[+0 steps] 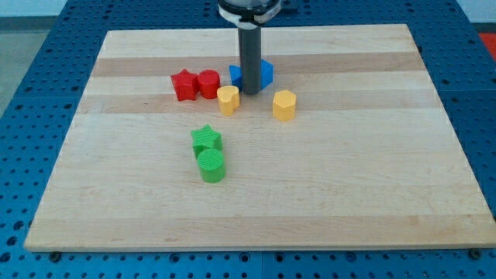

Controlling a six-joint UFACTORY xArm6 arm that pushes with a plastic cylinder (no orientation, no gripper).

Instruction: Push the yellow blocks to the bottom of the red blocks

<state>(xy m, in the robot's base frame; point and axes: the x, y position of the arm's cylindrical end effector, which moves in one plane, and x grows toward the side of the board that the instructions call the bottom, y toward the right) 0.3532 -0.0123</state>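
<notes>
Two red blocks sit side by side left of centre near the view's top: a red star (184,84) and a red cylinder (208,83). A yellow heart-like block (228,100) lies just below and right of the red cylinder. A yellow hexagonal block (284,105) lies farther right, apart from the others. My tip (250,92) is down on the board, just right of the yellow heart-like block and left of the yellow hexagon. The rod stands in front of blue blocks (266,74) and hides part of them.
A green star (206,139) and a green cylinder (211,165) touch each other below the red blocks, near the board's middle. The wooden board (387,194) lies on a blue perforated table.
</notes>
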